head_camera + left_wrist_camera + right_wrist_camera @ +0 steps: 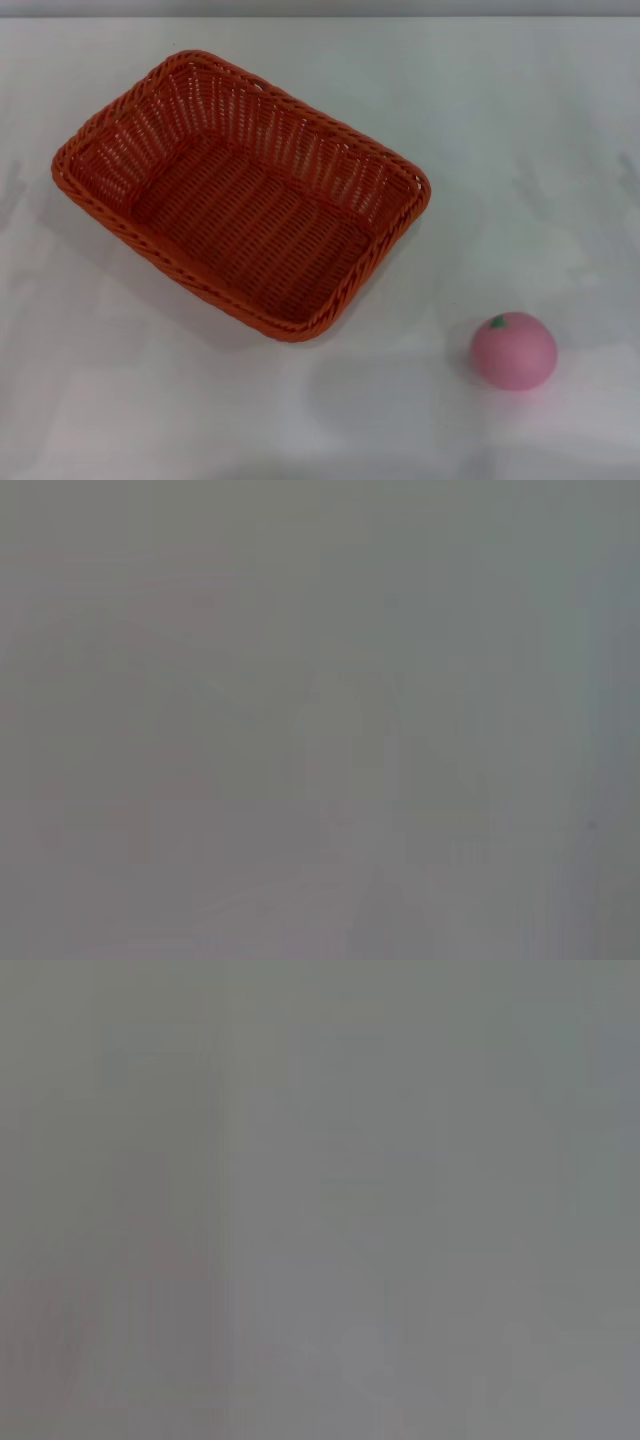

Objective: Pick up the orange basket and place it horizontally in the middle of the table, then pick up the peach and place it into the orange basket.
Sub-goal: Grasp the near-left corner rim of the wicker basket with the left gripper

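The orange basket (240,195) rests on the white table (520,150), left of centre in the head view, turned at a slant with its long side running from far left to near right. It holds nothing. The pink peach (514,350) sits on the table at the near right, apart from the basket, its green leaf mark on top. Neither gripper nor arm appears in the head view. Both wrist views show only a plain grey surface.
Faint shadows fall on the table at its left and right edges. Nothing else stands on the tabletop besides the basket and the peach.
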